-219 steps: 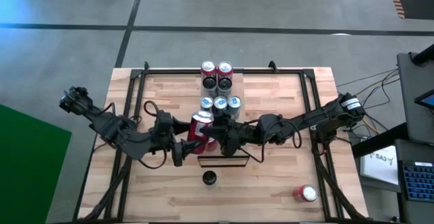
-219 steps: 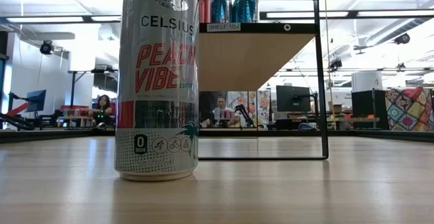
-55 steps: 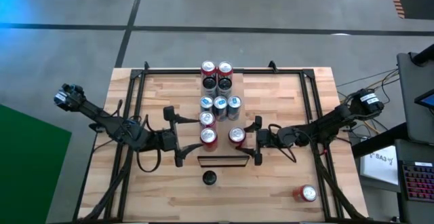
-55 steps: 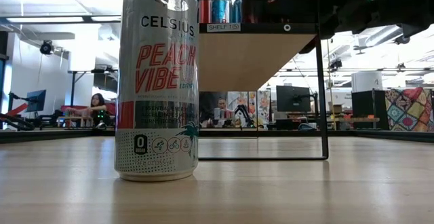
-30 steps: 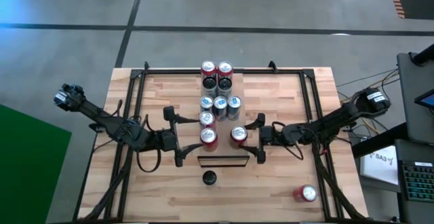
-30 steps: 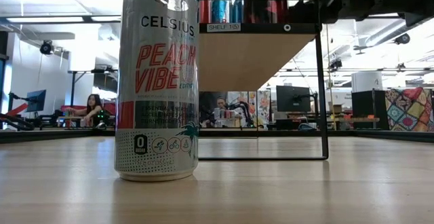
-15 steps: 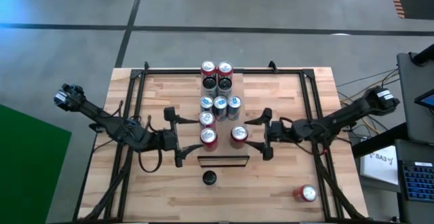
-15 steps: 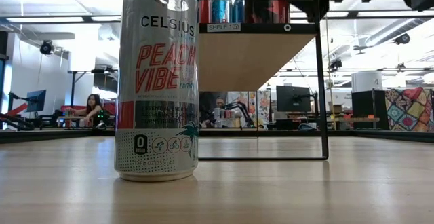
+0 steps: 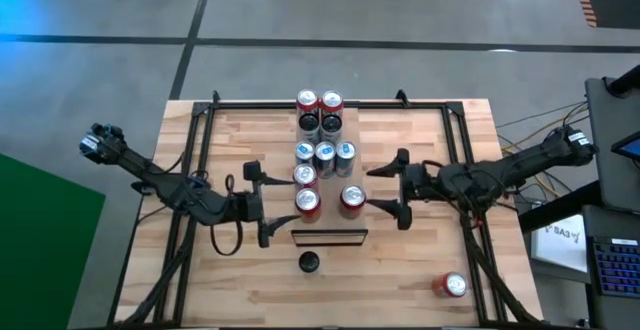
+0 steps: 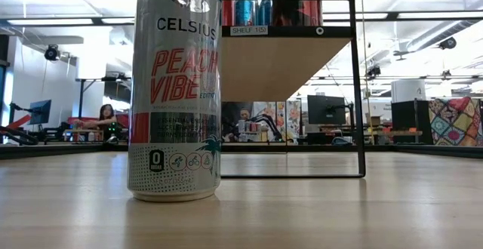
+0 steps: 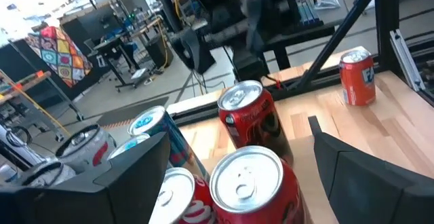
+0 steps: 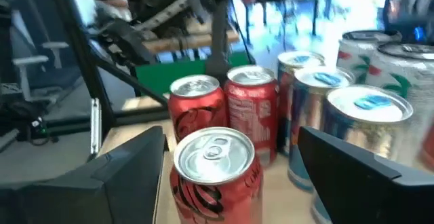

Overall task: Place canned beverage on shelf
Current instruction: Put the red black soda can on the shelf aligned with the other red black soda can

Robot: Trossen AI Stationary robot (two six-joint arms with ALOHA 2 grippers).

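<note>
The light wood shelf [image 9: 329, 222] runs down the table's middle, and its underside shows in the low view [image 10: 279, 60]. Several cans stand upright on it. The two nearest are red: one on the left [image 9: 308, 201] and one on the right [image 9: 351, 199]. My left gripper [image 9: 262, 205] is open, just left of the left red can [image 11: 252, 183], and touches nothing. My right gripper [image 9: 386, 190] is open, a little to the right of the right red can [image 12: 213, 163], clear of it.
A tall white can [image 10: 175, 90] stands on the tabletop in front of the shelf's dark end [image 9: 329, 236]. A red can [image 9: 452, 285] stands at the table's near right corner. Blue, dark and red cans [image 9: 324, 154] fill the shelf's far part. A black frame [image 9: 200, 130] rims the table.
My right gripper, open the whole time, has drawn back from the right red can toward the table's right edge. It has also come down. The can stays upright on the shelf.
</note>
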